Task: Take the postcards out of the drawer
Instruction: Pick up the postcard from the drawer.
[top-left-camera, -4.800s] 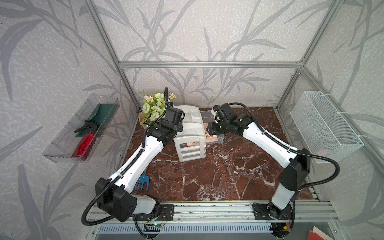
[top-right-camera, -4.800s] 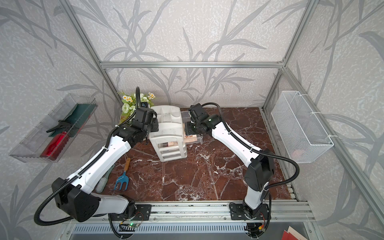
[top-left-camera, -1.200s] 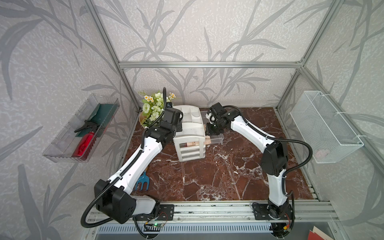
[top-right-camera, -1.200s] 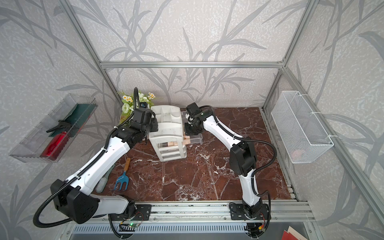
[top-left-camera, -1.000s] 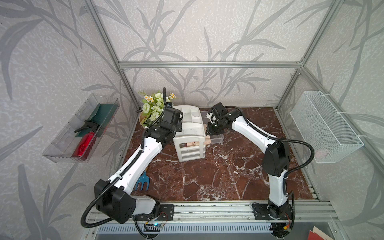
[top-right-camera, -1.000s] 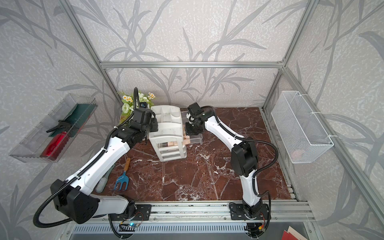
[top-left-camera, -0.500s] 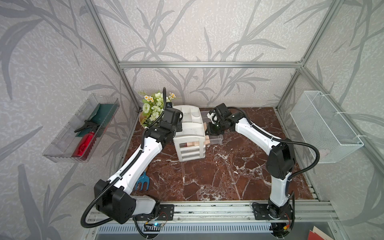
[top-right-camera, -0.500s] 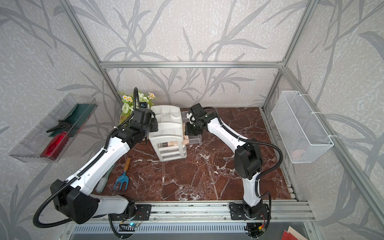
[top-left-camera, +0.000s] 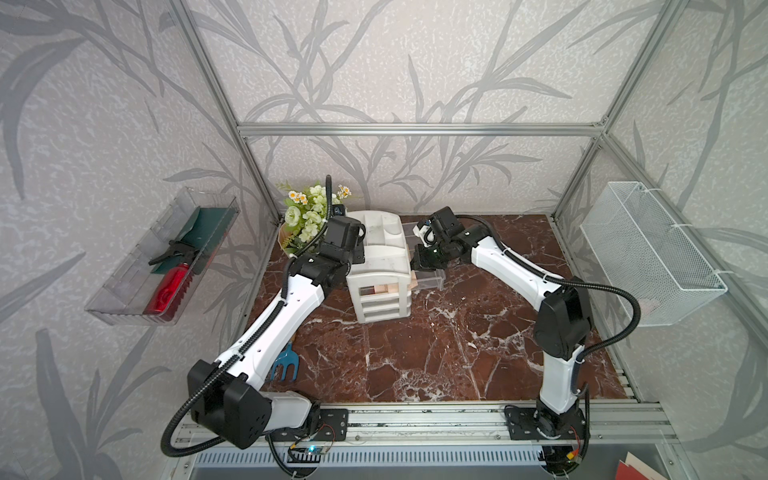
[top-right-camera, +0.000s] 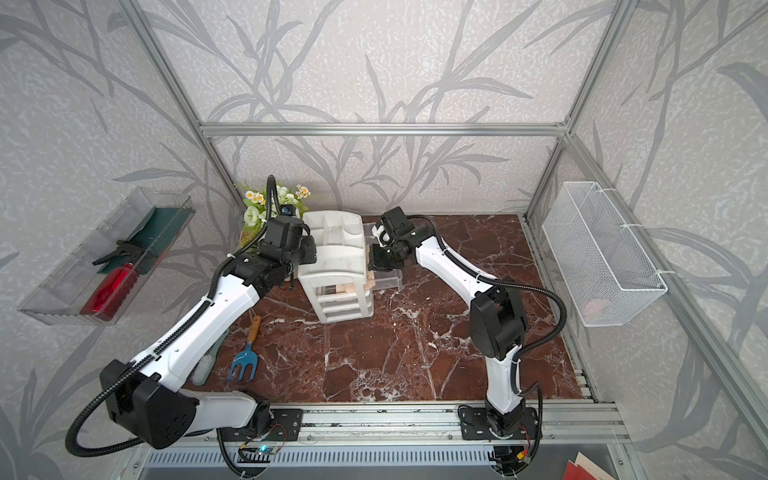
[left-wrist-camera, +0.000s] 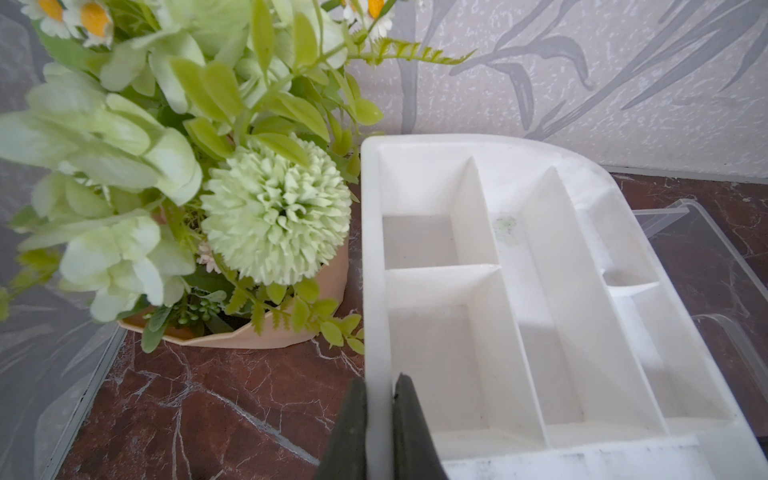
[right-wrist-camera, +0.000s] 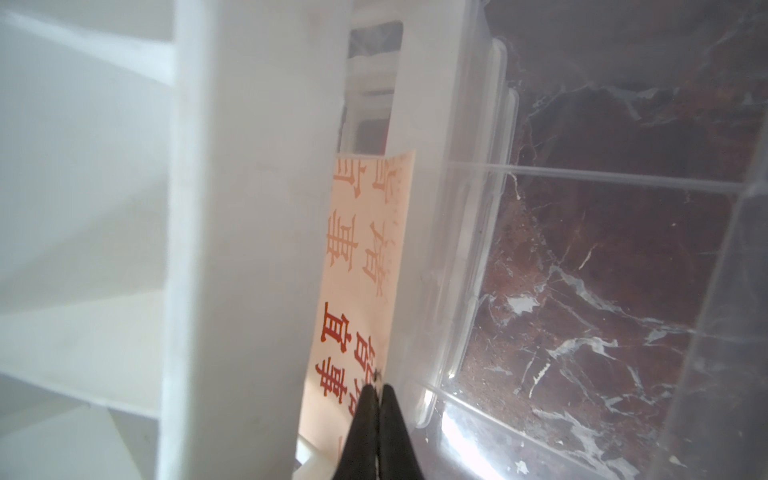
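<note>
The right hand (right-wrist-camera: 378, 388) has just clamped onto 1 beige postcard (right-wrist-camera: 361, 257) edge in the drawer (right-wrist-camera: 469, 266), so pulling it out can begin; the left hand (left-wrist-camera: 379, 384) pinches the organiser (left-wrist-camera: 536, 291) wall.

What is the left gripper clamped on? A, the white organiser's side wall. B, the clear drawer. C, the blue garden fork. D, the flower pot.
A: the left wrist view shows the left gripper with one finger on each side of the white organiser wall.
</note>
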